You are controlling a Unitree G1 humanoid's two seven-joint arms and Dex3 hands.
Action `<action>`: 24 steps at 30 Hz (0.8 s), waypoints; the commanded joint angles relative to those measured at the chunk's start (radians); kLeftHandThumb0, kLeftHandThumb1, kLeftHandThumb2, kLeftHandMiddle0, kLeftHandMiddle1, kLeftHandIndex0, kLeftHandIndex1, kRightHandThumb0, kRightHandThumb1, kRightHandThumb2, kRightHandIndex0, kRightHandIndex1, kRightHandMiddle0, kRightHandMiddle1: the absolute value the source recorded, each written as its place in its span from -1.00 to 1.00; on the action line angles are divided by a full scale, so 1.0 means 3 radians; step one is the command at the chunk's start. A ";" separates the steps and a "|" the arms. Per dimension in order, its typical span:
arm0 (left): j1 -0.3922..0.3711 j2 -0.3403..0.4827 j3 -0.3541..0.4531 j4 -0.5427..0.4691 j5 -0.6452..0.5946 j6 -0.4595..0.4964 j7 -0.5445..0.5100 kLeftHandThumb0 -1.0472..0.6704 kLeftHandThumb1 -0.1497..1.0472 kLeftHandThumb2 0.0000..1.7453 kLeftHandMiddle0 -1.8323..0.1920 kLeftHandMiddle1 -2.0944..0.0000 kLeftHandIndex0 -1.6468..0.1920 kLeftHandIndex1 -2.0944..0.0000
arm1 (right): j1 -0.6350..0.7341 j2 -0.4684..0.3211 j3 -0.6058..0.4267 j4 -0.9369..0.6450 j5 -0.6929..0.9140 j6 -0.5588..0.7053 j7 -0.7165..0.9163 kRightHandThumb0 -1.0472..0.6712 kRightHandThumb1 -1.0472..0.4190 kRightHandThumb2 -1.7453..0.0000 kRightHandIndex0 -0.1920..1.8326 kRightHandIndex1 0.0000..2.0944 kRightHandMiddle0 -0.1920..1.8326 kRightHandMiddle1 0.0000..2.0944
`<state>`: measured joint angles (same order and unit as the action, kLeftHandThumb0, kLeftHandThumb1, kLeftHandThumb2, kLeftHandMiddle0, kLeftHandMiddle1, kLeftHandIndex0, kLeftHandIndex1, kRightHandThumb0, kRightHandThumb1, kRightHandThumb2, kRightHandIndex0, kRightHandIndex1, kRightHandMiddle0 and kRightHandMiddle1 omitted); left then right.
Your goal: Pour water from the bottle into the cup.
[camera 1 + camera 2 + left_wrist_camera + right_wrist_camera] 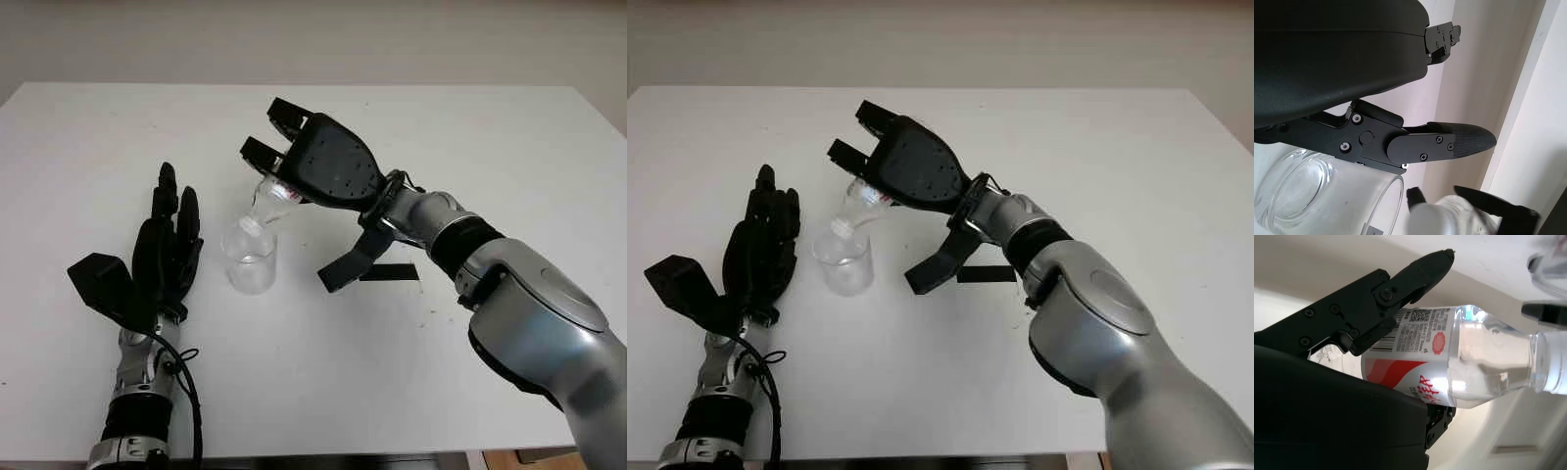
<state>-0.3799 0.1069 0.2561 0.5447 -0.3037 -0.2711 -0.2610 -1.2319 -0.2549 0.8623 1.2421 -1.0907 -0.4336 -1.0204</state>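
Observation:
A clear plastic bottle [271, 199] with a red and white label [1420, 350] is tilted steeply, neck down, its mouth just over the rim of the clear glass cup [249, 259]. My right hand [328, 162] is shut on the bottle's body, above and to the right of the cup. Water sits in the bottle's shoulder [1488, 367] near the neck. The cup [1317, 191] stands upright on the white table [411, 372]. My left hand [168, 245] is open, just left of the cup and not touching it.
A short black strip [390, 272] lies on the table right of the cup, under my right forearm. The table's far edge [294, 84] meets a pale wall.

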 commanded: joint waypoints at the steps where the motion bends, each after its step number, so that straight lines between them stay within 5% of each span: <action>1: 0.0052 -0.0052 -0.0006 0.0079 0.0010 0.0001 0.0013 -0.63 1.00 -0.52 0.97 0.95 0.99 0.95 | 0.0044 0.0012 -0.0145 -0.0001 0.0174 -0.0114 0.0087 -0.32 -1.00 0.85 0.45 1.00 0.10 1.00; 14: 0.0059 -0.0030 0.0005 0.0035 -0.0015 0.0047 -0.0022 -0.62 1.00 -0.52 0.97 0.95 0.99 0.95 | 0.0396 0.0016 -0.1073 -0.0094 0.1355 -0.0635 0.1136 -0.24 -1.00 0.78 0.55 1.00 0.20 1.00; 24: 0.0049 -0.0001 0.0010 0.0022 -0.0021 0.0105 -0.0045 -0.61 1.00 -0.50 0.96 0.95 0.98 0.95 | 0.1155 0.0064 -0.2156 -0.0713 0.2872 -0.0597 0.2923 -0.19 -1.00 0.67 0.51 1.00 0.26 1.00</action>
<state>-0.3829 0.1099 0.2588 0.5431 -0.3094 -0.2485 -0.2733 -0.9107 -0.2389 0.2493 1.0766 -0.2635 -0.6238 -0.1729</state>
